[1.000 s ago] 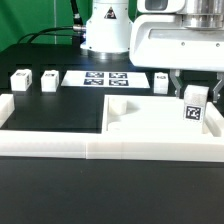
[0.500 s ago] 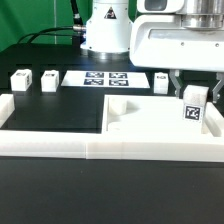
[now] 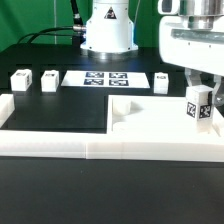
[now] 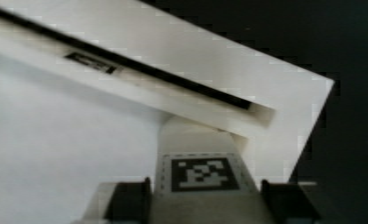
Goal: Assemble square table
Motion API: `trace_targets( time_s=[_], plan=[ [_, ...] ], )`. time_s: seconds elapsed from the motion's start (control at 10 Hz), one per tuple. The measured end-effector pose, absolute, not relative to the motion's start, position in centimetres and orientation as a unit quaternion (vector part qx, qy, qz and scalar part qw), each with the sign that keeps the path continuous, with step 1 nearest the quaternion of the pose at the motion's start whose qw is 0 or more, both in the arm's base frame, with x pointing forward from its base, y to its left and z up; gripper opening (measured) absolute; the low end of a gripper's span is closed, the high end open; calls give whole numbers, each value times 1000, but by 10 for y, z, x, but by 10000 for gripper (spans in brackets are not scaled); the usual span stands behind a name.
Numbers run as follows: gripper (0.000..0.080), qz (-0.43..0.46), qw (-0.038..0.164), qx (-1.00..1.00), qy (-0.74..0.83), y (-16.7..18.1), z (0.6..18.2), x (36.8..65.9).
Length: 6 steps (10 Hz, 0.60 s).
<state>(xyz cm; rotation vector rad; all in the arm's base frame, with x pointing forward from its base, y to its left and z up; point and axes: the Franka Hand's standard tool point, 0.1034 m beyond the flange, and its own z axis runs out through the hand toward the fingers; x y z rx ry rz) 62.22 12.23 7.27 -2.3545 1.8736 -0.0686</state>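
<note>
We are holding a leg (image 3: 198, 108) clamped in the gripper (image 3: 198, 96) upright in the tabletop's corner, turning it to screw it in.

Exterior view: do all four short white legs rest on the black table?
No: three short white tagged legs stand on the black table; the gripper holds the fourth leg between its jaws.
</note>
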Motion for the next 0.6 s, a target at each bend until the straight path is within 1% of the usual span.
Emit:
trace_targets(
  time_s=[0.2,0.6],
  plan=[
    [293,-13,71,-722,688,131,73,624],
    [293,2,80,-607,790,128,74,629]
  ],
)
